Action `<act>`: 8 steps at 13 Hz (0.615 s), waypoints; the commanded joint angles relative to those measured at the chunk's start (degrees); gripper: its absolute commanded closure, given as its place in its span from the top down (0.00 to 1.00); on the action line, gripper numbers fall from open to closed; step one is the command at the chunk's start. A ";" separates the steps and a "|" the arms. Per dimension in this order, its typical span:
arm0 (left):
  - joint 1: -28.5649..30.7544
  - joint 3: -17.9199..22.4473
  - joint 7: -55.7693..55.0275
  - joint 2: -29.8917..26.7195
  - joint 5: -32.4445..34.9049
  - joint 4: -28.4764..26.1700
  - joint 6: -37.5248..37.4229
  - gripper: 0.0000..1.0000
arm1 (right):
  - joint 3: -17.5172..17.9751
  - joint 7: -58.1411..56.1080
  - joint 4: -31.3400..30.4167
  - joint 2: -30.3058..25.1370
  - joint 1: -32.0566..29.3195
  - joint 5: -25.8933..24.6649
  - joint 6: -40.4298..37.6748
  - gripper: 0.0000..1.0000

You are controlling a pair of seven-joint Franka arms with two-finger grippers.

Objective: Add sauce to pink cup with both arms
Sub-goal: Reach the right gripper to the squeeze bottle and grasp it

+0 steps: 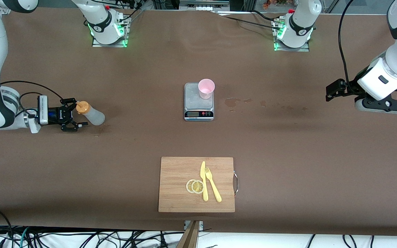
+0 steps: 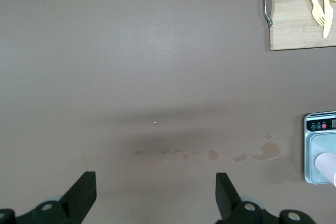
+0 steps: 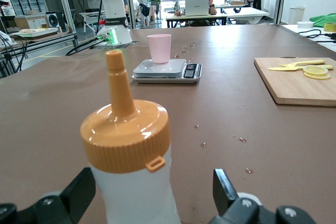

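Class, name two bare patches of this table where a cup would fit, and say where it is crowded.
Bare cloth lies between the scale and the cutting board, and between the sauce bottle and the scale. It is crowded around the bottle, which stands between the right gripper's open jaws; small stains lie beside the scale.

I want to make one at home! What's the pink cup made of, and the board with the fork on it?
The pink cup looks like thin, smooth plastic, since light glows through it. The board looks like pale wood, maybe bamboo: its surface shows fine grain lines.
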 commanded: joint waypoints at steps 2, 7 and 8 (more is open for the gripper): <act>-0.09 0.02 0.19 0.52 1.54 1.60 -1.28 1.00 | 0.11 -1.85 -1.16 -0.07 0.22 1.18 0.17 0.86; -0.09 0.02 0.19 0.61 1.54 1.60 -1.28 1.00 | 0.20 -5.45 -1.51 -0.07 1.36 1.97 1.22 0.14; -0.09 0.02 0.19 0.61 1.54 1.68 -1.28 1.00 | 0.20 -5.54 -1.42 -0.33 1.36 1.89 1.31 0.07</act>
